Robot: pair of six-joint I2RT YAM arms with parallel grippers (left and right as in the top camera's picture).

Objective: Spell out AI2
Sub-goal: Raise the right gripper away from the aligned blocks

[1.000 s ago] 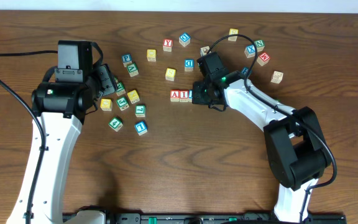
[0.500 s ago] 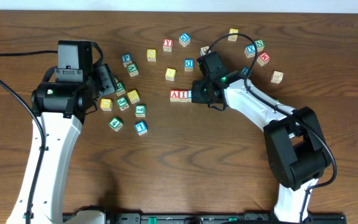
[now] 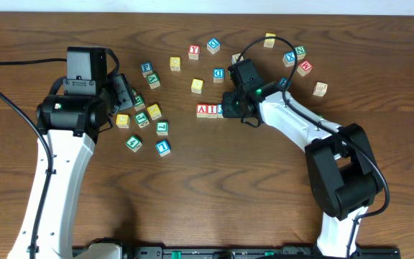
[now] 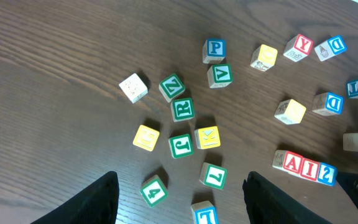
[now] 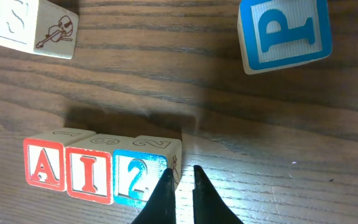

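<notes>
Row looks done: A cube (image 5: 43, 163), I cube (image 5: 90, 173) and 2 cube (image 5: 135, 177) sit side by side, faces touching, reading AI2 near the middle of the table (image 3: 192, 187).

The relation that matters is that the row's long axis runs left-right across the table and my right gripper (image 5: 181, 190) sits at its 2 end, so the row extends away from the fingers toward the left arm's side. The fingers are pinched almost together with only a thin slit between them and nothing in it. The near finger overlaps the outer edge of the 2 cube in the wrist view; I can't tell whether it touches or is just beside.

My left gripper (image 4: 180, 186) hangs about half open, holding nothing, over the scattered green and yellow cubes and well apart from the row. The right arm is clearly the nearer one.

My read is that only the retreat is left. I'd go up or outward along the row's axis, away from the 2, since any drift toward the row would shove all three cubes. The blue P cube (image 5: 284, 34) sits clear on the far side.
</notes>
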